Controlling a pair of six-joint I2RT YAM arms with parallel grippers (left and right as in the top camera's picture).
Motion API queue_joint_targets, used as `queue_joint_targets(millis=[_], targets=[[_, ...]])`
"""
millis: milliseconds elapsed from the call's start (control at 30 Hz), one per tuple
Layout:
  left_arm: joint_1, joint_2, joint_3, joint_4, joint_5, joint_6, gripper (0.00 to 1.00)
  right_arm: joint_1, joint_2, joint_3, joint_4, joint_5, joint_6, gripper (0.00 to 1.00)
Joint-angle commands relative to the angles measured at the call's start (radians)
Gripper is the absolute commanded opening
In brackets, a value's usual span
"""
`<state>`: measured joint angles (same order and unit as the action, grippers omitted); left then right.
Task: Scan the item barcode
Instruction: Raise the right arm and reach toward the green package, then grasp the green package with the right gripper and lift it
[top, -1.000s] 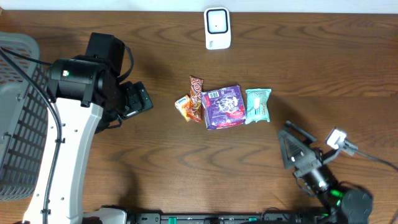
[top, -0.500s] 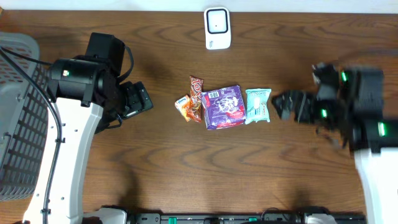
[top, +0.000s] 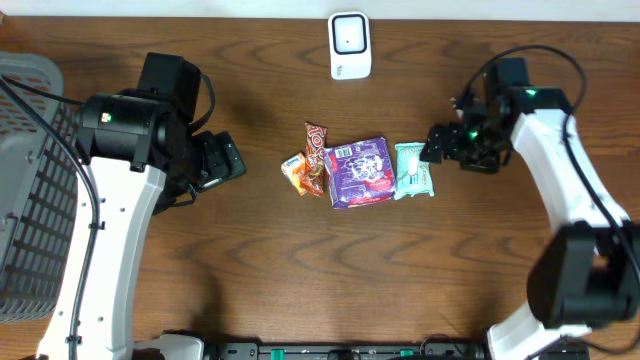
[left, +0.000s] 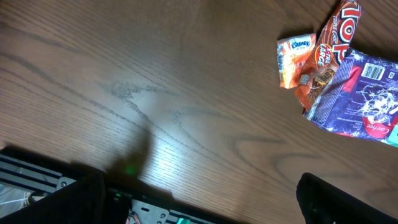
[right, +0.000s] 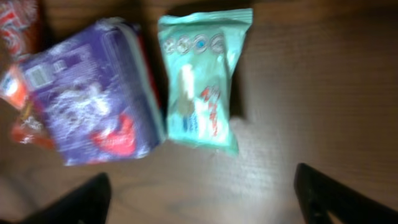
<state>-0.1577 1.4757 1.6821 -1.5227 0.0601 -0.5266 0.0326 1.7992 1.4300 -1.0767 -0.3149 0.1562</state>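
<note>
Four items lie in a row mid-table: a small orange tissue pack (top: 294, 172), a red-orange snack wrapper (top: 316, 158), a purple packet (top: 360, 172) and a teal packet (top: 414, 169). A white barcode scanner (top: 349, 45) stands at the far edge. My right gripper (top: 440, 145) hovers just right of the teal packet, open, nothing between its fingers. Its wrist view shows the teal packet (right: 202, 87) and the purple packet (right: 93, 102) ahead of the gripper (right: 202, 202), blurred. My left gripper (top: 225, 160) hangs open left of the items, empty; the wrist view shows the tissue pack (left: 293, 57) far ahead of the gripper (left: 199, 205).
A grey mesh basket (top: 25, 200) stands at the table's left edge. Bare wood lies between the items and the scanner, and along the front edge (left: 186, 205).
My right arm swung from the table's front right corner up to the right side of the teal packet. The left arm and the items have not moved.
</note>
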Motion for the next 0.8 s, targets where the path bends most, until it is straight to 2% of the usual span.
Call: queue_joint_targets(millis=[0, 167, 333, 400, 433, 533, 567, 600, 767], targets=[[0.004, 0.007, 0.007, -0.006, -0.017, 0.002, 0.98, 0.005, 0.090, 0.015, 0.034, 0.011, -0.021, 0.72], [0.004, 0.007, 0.007, -0.006, -0.017, 0.002, 0.98, 0.005, 0.190, 0.015, 0.103, -0.130, -0.134, 0.71], [0.004, 0.007, 0.007, -0.006, -0.017, 0.002, 0.98, 0.005, 0.274, 0.015, 0.147, -0.136, -0.135, 0.67], [0.004, 0.007, 0.007, -0.006, -0.017, 0.002, 0.98, 0.005, 0.304, 0.015, 0.157, -0.136, -0.135, 0.58], [0.004, 0.007, 0.007, -0.006, -0.017, 0.002, 0.98, 0.005, 0.320, 0.015, 0.159, -0.137, -0.135, 0.51], [0.004, 0.007, 0.007, -0.006, -0.017, 0.002, 0.98, 0.005, 0.353, 0.015, 0.151, -0.140, -0.134, 0.19], [0.004, 0.007, 0.007, -0.006, -0.017, 0.002, 0.98, 0.005, 0.358, 0.015, 0.146, -0.140, -0.126, 0.04], [0.004, 0.007, 0.007, -0.006, -0.017, 0.002, 0.98, 0.005, 0.358, 0.015, 0.138, -0.140, -0.113, 0.01], [0.004, 0.007, 0.007, -0.006, -0.017, 0.002, 0.98, 0.001, 0.337, 0.085, 0.034, -0.139, -0.051, 0.01]])
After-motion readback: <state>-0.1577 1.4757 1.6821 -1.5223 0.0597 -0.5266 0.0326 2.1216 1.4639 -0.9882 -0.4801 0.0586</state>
